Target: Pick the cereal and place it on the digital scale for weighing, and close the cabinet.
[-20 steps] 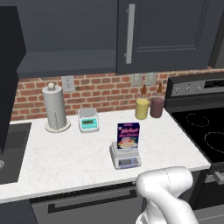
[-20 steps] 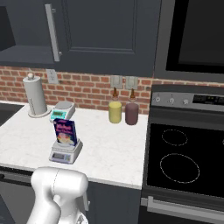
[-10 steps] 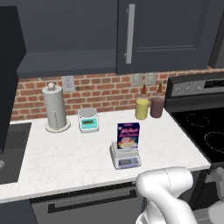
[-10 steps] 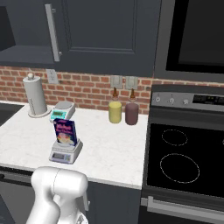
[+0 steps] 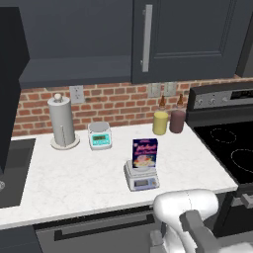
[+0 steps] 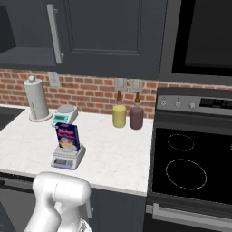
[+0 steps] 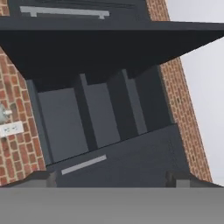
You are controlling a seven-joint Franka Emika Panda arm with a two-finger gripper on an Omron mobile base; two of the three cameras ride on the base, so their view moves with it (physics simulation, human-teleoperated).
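At the far left of the left base view, 1 door of the cabinet [image 5: 12,89] stands open as a dark slab along the frame's left edge, with its shelf opening beside it at upper centre. Right of that on the white counter [image 5: 74,183] stand a paper towel roll [image 5: 62,121] and a teal-fronted scale [image 5: 100,135]. At centre, the cereal [image 5: 145,154] stands upright on the digital scale [image 5: 141,179]. Further right, by the brick wall, sit a yellow canister [image 5: 160,122] and a maroon canister [image 5: 177,121], touching or nearly so. The stove [image 5: 232,153] takes the right edge. In the hand view, the gripper [image 7: 113,183] has its 2 tips spread wide at the lower edge, empty, facing dark cabinet panels.
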